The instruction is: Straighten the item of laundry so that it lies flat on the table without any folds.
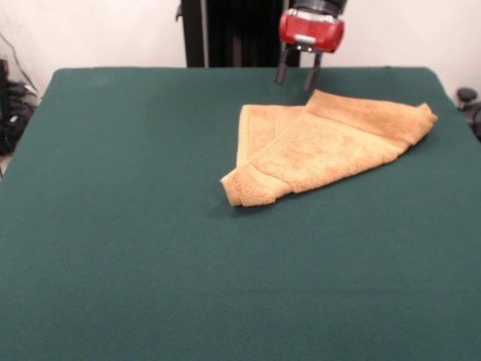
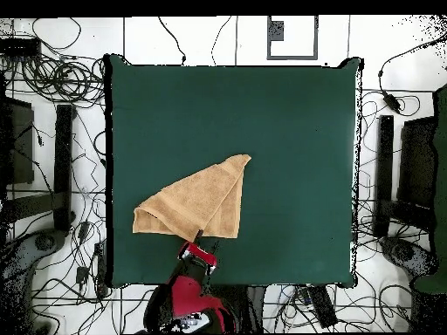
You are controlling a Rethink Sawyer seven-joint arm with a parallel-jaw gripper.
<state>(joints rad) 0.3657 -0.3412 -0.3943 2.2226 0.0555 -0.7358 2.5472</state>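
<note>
The tan-orange towel [image 1: 323,143] lies folded over on itself in a rough triangle on the dark green table [image 1: 113,226], right of centre toward the far side. A woven band shows near its front corner. My gripper [image 1: 297,81] hangs open and empty just behind the towel's far edge, with one fingertip [image 1: 311,83] close to the upper fold. In the overhead view the towel [image 2: 196,201] lies near the table's [image 2: 297,131] bottom left, and the gripper [image 2: 204,241] is at its lower edge. The white tag is hidden.
The black pedestal [image 1: 225,34] stands behind the table's far edge. Cables and stands [image 2: 52,174] lie on the floor around the table, and a black-and-white marker board [image 2: 291,37] lies beyond its top edge.
</note>
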